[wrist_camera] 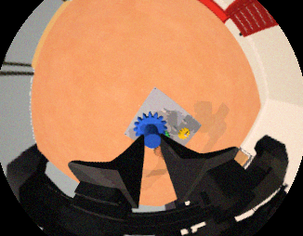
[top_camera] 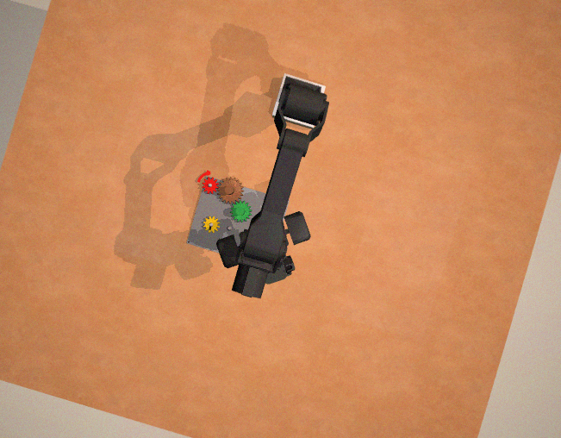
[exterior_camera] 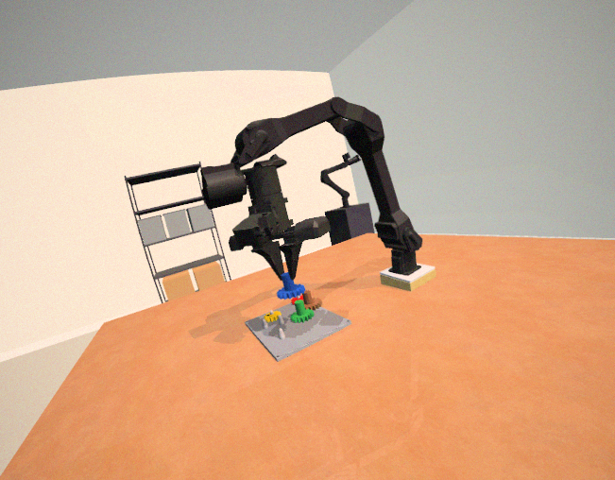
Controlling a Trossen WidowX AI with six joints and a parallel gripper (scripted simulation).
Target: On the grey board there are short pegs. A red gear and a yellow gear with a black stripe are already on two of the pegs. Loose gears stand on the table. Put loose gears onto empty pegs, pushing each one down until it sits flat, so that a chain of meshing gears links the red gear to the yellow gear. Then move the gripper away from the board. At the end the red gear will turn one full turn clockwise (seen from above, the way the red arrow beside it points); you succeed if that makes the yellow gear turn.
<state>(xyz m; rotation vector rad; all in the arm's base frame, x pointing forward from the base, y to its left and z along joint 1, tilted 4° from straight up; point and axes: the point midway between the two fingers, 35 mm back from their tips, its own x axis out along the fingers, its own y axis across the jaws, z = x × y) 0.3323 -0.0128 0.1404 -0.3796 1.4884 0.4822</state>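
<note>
My gripper (exterior_camera: 288, 274) (wrist_camera: 151, 137) is shut on the handle of a blue gear (exterior_camera: 290, 292) (wrist_camera: 150, 122) and holds it in the air above the grey board (top_camera: 202, 207) (exterior_camera: 318, 339) (wrist_camera: 154, 95). The arm hides the blue gear in the top view. A red gear (top_camera: 209, 188) sits at a board corner, with a brown gear (top_camera: 230, 190) (exterior_camera: 313, 303) beside it. A green gear (top_camera: 240, 211) (exterior_camera: 301, 316) is next to the brown gear. The yellow gear (top_camera: 208, 224) (exterior_camera: 272, 316) (wrist_camera: 181, 134) stands apart from the green gear. Bare pegs show near it, one of them a peg (top_camera: 229, 228).
A red curved arrow (top_camera: 203, 175) lies beside the red gear. Another bare peg (exterior_camera: 281, 334) stands nearer the board's front corner in the exterior view. The arm's base plate (exterior_camera: 421, 279) is on the table behind the board. The arm covers the board's right part in the top view.
</note>
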